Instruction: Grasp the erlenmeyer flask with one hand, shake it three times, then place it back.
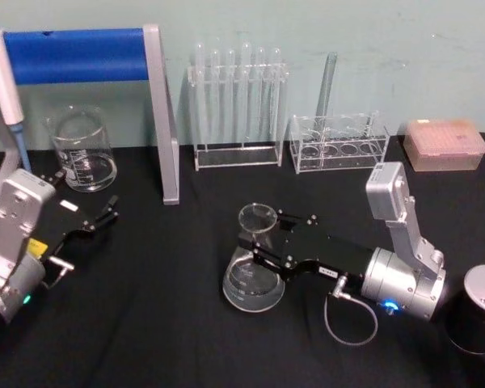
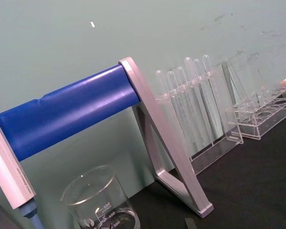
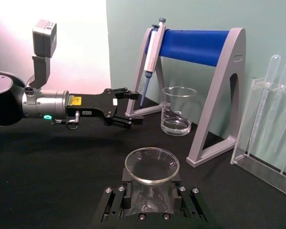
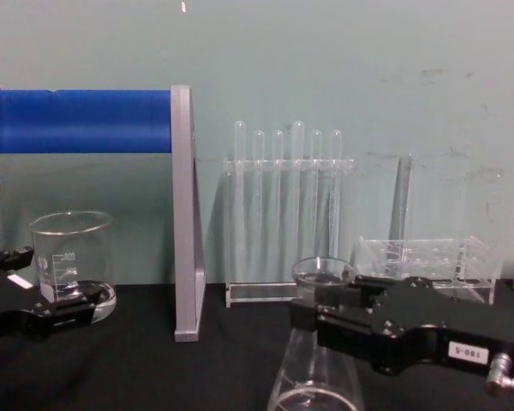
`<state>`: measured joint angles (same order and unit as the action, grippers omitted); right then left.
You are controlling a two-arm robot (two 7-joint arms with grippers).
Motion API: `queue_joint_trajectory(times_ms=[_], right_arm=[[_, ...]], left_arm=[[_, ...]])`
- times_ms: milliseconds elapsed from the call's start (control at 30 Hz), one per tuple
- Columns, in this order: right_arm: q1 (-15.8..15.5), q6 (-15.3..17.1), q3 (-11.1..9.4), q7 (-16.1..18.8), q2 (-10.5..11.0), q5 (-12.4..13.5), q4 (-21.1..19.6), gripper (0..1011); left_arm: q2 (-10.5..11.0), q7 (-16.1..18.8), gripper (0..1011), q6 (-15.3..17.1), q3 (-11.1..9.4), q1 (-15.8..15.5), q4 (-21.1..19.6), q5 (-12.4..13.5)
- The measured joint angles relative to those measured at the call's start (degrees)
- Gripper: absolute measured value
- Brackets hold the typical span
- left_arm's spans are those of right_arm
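A: Where do we find the flask?

B: We see the flask [image 1: 246,287] near the middle of the worktop [image 1: 162,323], upright, its mouth open upward; its wide base sits low over the black cover; we cannot tell whether it rests there or hangs just clear.

A: And the right pincer?

B: The right pincer [image 1: 263,236] reaches in from the right and is clamped on the flask's neck, a finger on either side just below the rim; in the chest view we read "180-5" on a white label [image 4: 463,351] on its black body.

A: What do we make of the left pincer?

B: The left pincer [image 1: 99,218] hangs over the left of the worktop, well apart from the flask; its fingers stand apart, as we see plainly from the right wrist view.

A: What stands at the far side?

B: At the far left we see a beaker [image 1: 82,149] below the blue bar of a stand [image 1: 160,113], near its grey leg; a pipette [image 1: 2,77] hangs at the bar's left end; right of the stand is a tube rack [image 1: 238,105] with its tubes upright; then a lower rack [image 1: 339,145] with one tall tube; then a tip box [image 1: 444,144] at the far right.
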<state>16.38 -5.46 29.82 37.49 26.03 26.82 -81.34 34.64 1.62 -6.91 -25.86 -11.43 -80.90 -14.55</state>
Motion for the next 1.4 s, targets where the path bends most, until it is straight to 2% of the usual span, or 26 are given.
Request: queue_joint_trajectory(times_ms=[767, 1400], right_arm=[[0.6, -0.4, 1.2, 0.2, -0.1, -1.2, 1.0, 453], [0.5, -0.3, 1.3, 0.3, -0.4, -0.9, 1.5, 456]], left_arm=[[0.0, 0.0, 1001, 0.0, 0.0, 0.0, 0.0, 0.0], [0.0, 0.0, 1001, 0.0, 0.0, 0.0, 0.0, 0.0]])
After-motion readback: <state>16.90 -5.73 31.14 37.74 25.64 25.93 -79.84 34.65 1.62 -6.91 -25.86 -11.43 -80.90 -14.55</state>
